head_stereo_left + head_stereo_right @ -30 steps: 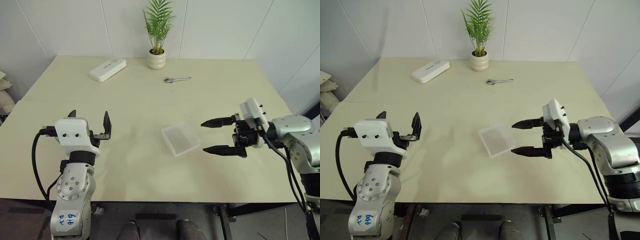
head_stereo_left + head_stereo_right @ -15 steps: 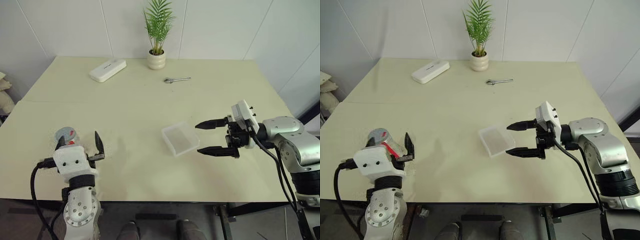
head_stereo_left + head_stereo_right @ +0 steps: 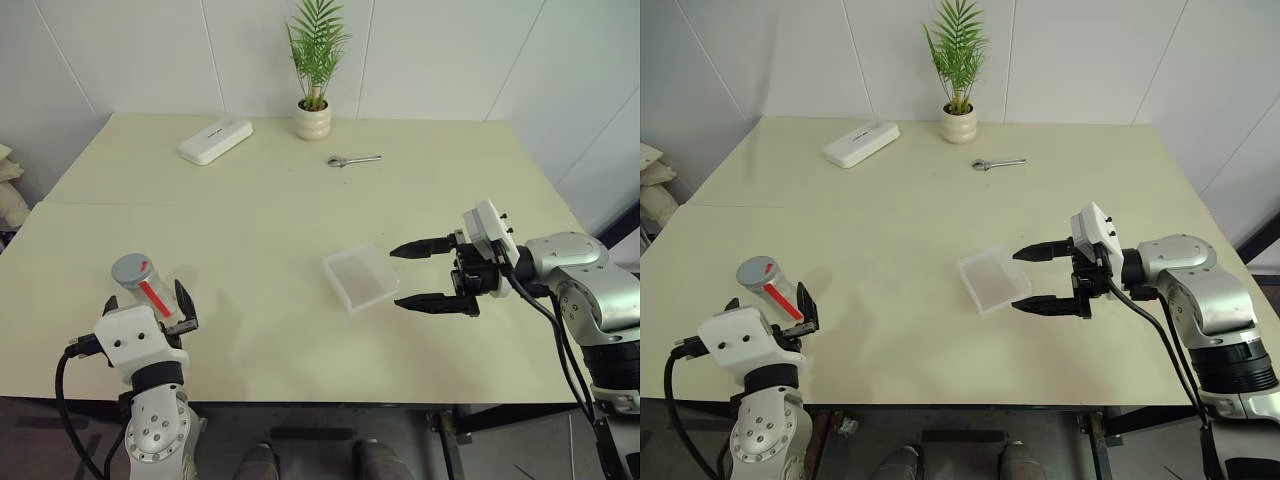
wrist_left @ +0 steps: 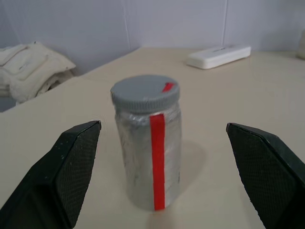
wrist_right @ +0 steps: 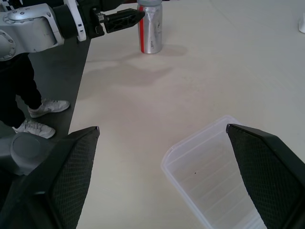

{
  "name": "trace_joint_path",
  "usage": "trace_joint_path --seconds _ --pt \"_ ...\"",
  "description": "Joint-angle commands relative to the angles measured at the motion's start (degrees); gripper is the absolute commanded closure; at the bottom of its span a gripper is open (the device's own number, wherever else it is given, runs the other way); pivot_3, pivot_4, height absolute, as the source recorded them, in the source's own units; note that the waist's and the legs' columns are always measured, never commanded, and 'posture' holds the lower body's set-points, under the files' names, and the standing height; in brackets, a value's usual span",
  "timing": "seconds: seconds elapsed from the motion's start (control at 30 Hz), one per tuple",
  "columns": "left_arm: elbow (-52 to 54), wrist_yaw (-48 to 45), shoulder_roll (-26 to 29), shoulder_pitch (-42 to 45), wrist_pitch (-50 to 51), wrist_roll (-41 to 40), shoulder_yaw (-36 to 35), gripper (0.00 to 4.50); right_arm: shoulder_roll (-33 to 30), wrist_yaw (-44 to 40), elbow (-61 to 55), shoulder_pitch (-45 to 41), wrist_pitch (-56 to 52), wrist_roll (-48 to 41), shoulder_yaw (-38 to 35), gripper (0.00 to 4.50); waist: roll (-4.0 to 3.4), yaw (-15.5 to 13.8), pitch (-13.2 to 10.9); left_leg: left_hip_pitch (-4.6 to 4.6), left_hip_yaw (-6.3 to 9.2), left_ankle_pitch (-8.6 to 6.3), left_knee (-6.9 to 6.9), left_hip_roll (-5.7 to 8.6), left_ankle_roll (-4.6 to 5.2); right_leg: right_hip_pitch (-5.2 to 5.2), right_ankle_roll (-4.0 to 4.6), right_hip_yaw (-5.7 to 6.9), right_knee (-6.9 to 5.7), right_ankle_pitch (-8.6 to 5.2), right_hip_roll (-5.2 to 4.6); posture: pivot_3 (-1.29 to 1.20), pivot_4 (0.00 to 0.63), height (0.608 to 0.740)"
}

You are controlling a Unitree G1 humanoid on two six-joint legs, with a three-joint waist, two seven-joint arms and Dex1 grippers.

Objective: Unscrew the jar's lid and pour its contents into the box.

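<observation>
— Where the tabletop (image 3: 300,220) nears its front left corner, what stands there?
— That's the jar (image 4: 147,148), upright, its grey lid (image 4: 145,91) screwed on, a red stripe running down its silvery label. The left claw (image 3: 150,303) sits just in front of it with its two black fingers (image 4: 66,171) spread wide, one to each side of the jar, neither touching it.
— And the contents?
— I can't make them out behind the label.
— Where's the box (image 3: 361,279)?
— Near the middle of the tabletop, toward the right, well apart from the jar. It's a shallow clear tray, lying flat.
— The right claw (image 3: 412,275)?
— Released too, grasping nothing, held above the tabletop just beside the box's right edge, fingers pointing toward the box.
— Anything further back?
— A white oblong case (image 3: 215,139), a small wrench (image 3: 354,159), and a potted plant (image 3: 315,70) at the far edge.
</observation>
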State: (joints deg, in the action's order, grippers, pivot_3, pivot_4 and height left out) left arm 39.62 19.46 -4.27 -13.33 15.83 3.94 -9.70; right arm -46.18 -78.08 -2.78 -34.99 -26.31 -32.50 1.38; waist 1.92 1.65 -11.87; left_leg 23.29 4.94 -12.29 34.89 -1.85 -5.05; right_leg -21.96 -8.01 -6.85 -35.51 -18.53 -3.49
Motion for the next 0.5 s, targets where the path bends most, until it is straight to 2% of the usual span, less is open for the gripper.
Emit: trace_joint_path --seconds 0.03,0.5 --pt "0.43 0.60 -3.23 0.23 0.00 -1.67 -0.33 0.01 -0.41 -0.46 -0.78 -0.64 0.77 -0.01 -1.27 0.00 0.00 -0.02 0.00 0.00 0.00 -0.01 0.02 0.00 0.00 0.01 0.00 0.00 0.01 0.00 0.00 0.00 0.150 0.740" --pt "-6.78 0.67 -0.77 6.56 -0.93 -4.20 -3.60 0.01 -0.14 0.26 -1.42 -0.91 0.13 0.36 -1.11 0.00 0.00 -0.02 0.00 0.00 0.01 -0.09 0.06 0.00 0.01 0.07 0.00 0.01 0.09 0.00 0.00 0.00 0.150 0.740"
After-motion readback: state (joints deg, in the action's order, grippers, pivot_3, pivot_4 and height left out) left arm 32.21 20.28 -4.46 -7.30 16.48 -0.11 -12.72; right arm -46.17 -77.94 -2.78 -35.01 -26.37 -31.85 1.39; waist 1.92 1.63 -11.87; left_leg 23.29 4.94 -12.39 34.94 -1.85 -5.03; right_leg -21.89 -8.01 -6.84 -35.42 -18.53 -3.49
